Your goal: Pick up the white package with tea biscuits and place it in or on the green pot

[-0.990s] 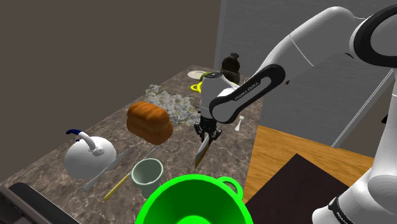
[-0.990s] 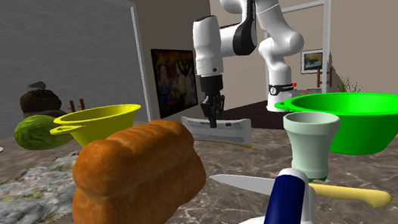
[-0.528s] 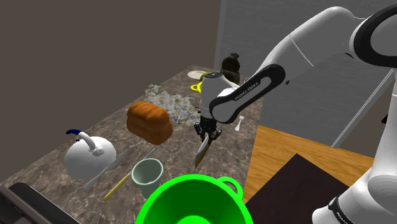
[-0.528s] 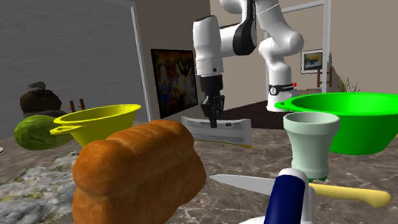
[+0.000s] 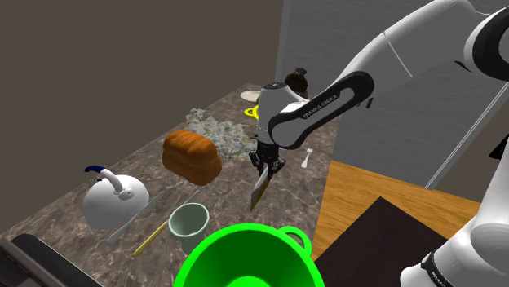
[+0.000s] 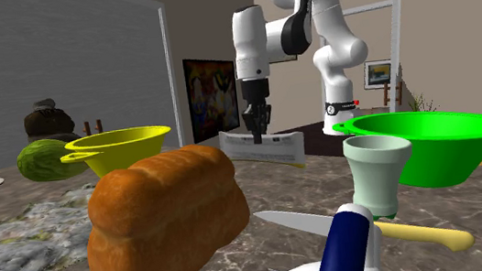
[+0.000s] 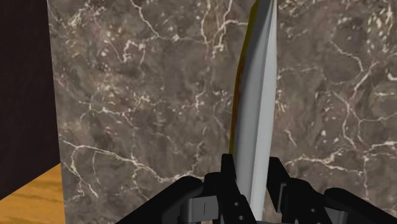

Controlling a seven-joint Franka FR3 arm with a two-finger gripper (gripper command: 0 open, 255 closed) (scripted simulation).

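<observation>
A flat white package (image 5: 258, 187) hangs edge-down from my black gripper (image 5: 264, 163), a little above the marble counter (image 5: 220, 192). In the second exterior view the same package (image 6: 263, 148) is a long white slab under the gripper (image 6: 257, 136). The wrist view has the two fingers (image 7: 229, 184) clasped on the thin package (image 7: 256, 121), with bare marble beneath it. The bright green pot (image 5: 245, 259) stands at the counter's near end in the shoulder view, below and nearer than the package. In the second exterior view the pot (image 6: 433, 142) stands to the right of the package.
A bread loaf (image 5: 192, 155), a white kettle (image 5: 114, 200), a pale cup (image 5: 189, 222) and a knife (image 5: 139, 218) lie on the shoulder view's left. A yellow bowl (image 6: 121, 150), a green melon (image 6: 44, 160) and a dark jar (image 5: 296, 81) stand at the far end.
My gripper has risen with the package in it, so the package now hangs above the counter instead of resting near it. Nothing else has moved.
</observation>
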